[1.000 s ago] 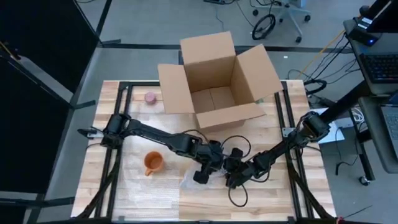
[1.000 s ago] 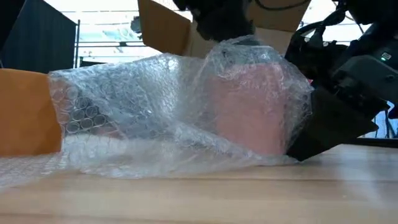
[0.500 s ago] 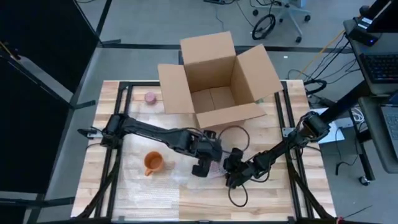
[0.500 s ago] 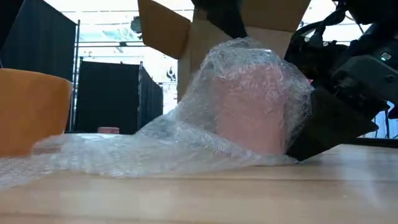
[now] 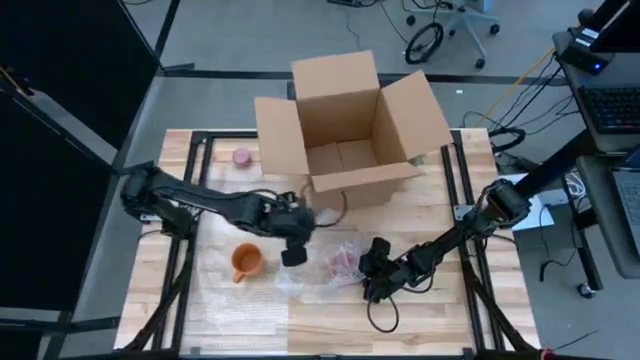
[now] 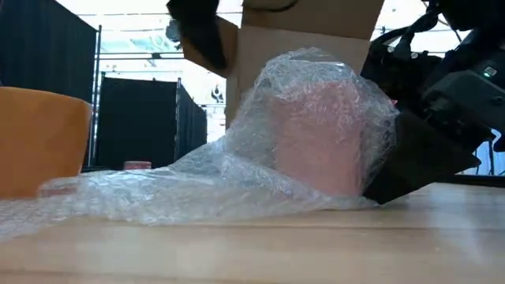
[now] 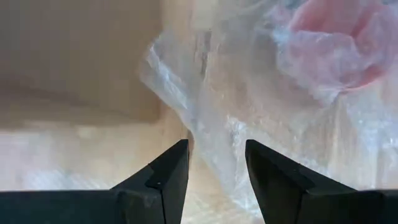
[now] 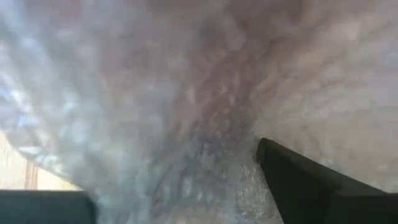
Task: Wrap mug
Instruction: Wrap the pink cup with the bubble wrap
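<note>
The pink mug (image 6: 316,134) sits under clear bubble wrap (image 6: 158,189) near the table's middle, resting on the sheet spread over the wood (image 5: 300,285). At the mug's right side, low over the table, my right gripper (image 5: 368,272) is shut on the wrapped mug. To the mug's left and above the sheet, my left gripper (image 5: 292,250) hangs open. Its fingers (image 7: 168,174) have nothing between them, and the wrapped mug (image 7: 336,43) shows beyond them. My right gripper comes in level from the table's right side, with one finger (image 8: 298,180) on each side of the wrapped mug's lower right part (image 6: 371,170), wrap included. Bubble wrap fills the space between the fingers. The mug stays down on the sheet on the table.
An orange mug (image 5: 246,262) stands on the sheet's left part, close to my left gripper. An open cardboard box (image 5: 350,130) stands at the table's far middle, and a small pink object (image 5: 242,157) lies to its left. A black cable (image 5: 385,318) loops near the front.
My left gripper has risen and gone toward the table's left edge, away from the mug. The flap of bubble wrap that stood raised left of the mug has fallen and now lies low on the table. The mug and my right gripper have stayed put.
</note>
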### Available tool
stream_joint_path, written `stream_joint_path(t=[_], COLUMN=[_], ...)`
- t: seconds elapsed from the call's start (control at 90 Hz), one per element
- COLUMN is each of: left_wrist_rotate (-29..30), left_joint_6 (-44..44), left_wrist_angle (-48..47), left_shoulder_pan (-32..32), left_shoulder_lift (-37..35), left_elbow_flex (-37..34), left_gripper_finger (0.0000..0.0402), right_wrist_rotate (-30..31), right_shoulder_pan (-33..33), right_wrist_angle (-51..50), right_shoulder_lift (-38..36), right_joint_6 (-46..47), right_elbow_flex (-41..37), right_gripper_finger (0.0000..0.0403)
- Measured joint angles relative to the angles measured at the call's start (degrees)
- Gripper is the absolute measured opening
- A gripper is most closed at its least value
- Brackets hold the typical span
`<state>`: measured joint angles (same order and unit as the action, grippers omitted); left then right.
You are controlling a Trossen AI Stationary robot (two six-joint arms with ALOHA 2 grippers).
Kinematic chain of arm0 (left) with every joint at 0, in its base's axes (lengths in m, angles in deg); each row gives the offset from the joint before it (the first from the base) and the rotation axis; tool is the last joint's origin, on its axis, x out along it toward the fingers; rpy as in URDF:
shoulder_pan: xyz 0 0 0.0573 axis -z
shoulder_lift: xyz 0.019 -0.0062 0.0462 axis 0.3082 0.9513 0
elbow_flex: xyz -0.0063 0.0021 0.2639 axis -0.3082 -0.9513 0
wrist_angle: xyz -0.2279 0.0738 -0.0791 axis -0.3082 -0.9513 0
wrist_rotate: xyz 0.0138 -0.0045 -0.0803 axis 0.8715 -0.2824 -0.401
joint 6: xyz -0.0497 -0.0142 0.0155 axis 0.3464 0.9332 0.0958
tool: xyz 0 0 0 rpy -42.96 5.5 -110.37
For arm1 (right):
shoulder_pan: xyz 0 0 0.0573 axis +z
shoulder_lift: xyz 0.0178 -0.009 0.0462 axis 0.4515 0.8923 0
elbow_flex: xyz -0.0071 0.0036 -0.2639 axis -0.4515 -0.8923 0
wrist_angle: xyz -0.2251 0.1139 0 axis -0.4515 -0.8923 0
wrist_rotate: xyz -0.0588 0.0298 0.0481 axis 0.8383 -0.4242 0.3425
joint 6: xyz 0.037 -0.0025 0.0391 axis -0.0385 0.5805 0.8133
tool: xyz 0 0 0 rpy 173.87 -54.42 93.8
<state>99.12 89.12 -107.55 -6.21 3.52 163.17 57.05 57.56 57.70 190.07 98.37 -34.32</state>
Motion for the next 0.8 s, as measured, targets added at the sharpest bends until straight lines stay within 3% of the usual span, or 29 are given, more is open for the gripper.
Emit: stream_joint_path(t=[0.122,0.244,0.489,0.8], left_wrist_rotate=[-0.85,-4.47,-5.67,-4.59], left_joint_6=[5.52,9.28,11.43,17.41], left_wrist_angle=[10.26,15.49,29.24,30.21], left_shoulder_pan=[-0.23,0.86,5.57,6.56], left_shoulder_lift=[-4.00,-3.93,2.18,13.64], left_elbow_flex=[-11.17,-15.84,-16.91,-17.07], left_gripper_finger=[0.0148,0.0148,0.0148,0.0148], right_wrist_rotate=[0.05,0.03,0.06,0.06], right_shoulder_pan=[0.00,-0.18,-0.72,-0.74], right_wrist_angle=[0.01,0.09,0.09,0.07], right_shoulder_lift=[0.00,0.00,0.00,0.00], right_joint_6=[0.00,-0.01,-0.02,0.18], right_elbow_flex=[-0.01,-0.01,-0.01,-0.01], right_gripper_finger=[0.0215,0.0215,0.0215,0.0215])
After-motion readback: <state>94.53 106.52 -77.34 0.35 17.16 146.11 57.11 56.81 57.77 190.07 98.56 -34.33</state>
